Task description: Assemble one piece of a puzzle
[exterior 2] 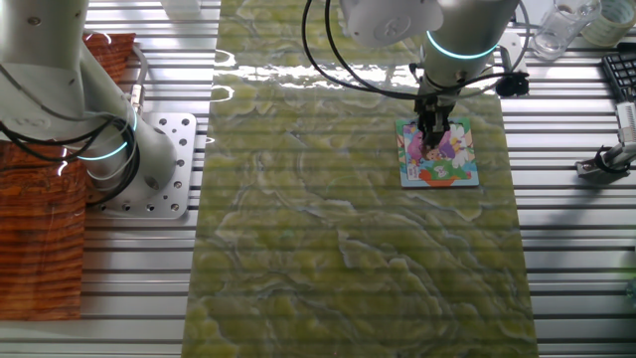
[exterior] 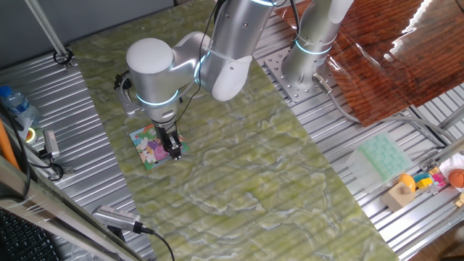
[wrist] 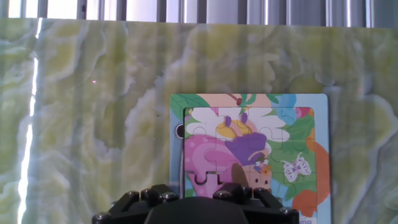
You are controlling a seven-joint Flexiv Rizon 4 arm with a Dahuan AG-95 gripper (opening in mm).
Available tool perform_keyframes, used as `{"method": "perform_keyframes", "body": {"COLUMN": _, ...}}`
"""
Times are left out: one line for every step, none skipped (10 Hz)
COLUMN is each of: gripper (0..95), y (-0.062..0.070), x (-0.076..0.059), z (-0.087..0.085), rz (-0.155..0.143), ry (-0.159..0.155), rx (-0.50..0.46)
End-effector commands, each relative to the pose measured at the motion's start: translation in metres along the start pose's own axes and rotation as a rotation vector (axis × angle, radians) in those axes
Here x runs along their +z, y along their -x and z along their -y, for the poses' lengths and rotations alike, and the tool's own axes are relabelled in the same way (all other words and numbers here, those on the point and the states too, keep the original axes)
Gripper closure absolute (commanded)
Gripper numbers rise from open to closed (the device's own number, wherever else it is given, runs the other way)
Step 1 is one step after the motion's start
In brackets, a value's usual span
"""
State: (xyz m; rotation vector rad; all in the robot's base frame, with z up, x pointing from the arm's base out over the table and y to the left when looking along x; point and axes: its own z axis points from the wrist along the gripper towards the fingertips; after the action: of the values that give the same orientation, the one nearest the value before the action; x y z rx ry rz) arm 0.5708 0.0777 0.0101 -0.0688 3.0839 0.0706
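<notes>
Tool point(exterior: 175, 150) position: directly over the puzzle point(exterior: 148, 148), fingertips down at or very near its picture face. From one fixed view my fingers appear close together, but I cannot tell whether they are pressed shut, slightly spread, or pinching anything; the hand view shows only the dark base of my hand at the bottom edge, not the tips.

Puzzle location: flat on the green marbled surface point(exterior: 254, 174), toward one side of it. In the other fixed view the puzzle point(exterior 2: 438, 152) sits squarely under my wrist.

Piece location: not separately identifiable. No loose piece lies on the surface around the frame in any view. In the hand view the puzzle point(wrist: 252, 155) shows most of its picture filled, with the nearest rows hidden beneath my hand.

Status, as a judgement: the piece is either at my fingertips or already seated in the hidden area. Remaining: confirm it sits flush, release, and lift clear.
</notes>
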Motion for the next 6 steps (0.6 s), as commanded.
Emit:
{"method": "perform_keyframes", "body": {"gripper": 38.0, "y": -0.0006, "x": -0.0004, "z": 0.0005, "rz": -0.002, "ry": -0.006, "rx": -0.001}}
{"method": "perform_keyframes", "body": {"gripper": 38.0, "y": -0.001, "x": -0.0003, "z": 0.0009, "rz": -0.003, "ry": -0.01, "rx": -0.004}}
{"method": "perform_keyframes", "body": {"gripper": 38.0, "y": -0.0009, "x": -0.0004, "z": 0.0014, "rz": -0.004, "ry": -0.011, "rx": -0.007}}
{"method": "perform_keyframes", "body": {"gripper": 38.0, "y": -0.0008, "x": -0.0005, "z": 0.0018, "rz": -0.004, "ry": -0.014, "rx": -0.011}}
{"method": "perform_keyframes", "body": {"gripper": 38.0, "y": -0.0006, "x": -0.0018, "z": 0.0022, "rz": -0.008, "ry": -0.02, "rx": -0.016}}
{"method": "perform_keyframes", "body": {"gripper": 38.0, "y": -0.0004, "x": -0.0039, "z": 0.002, "rz": -0.012, "ry": -0.019, "rx": -0.015}}
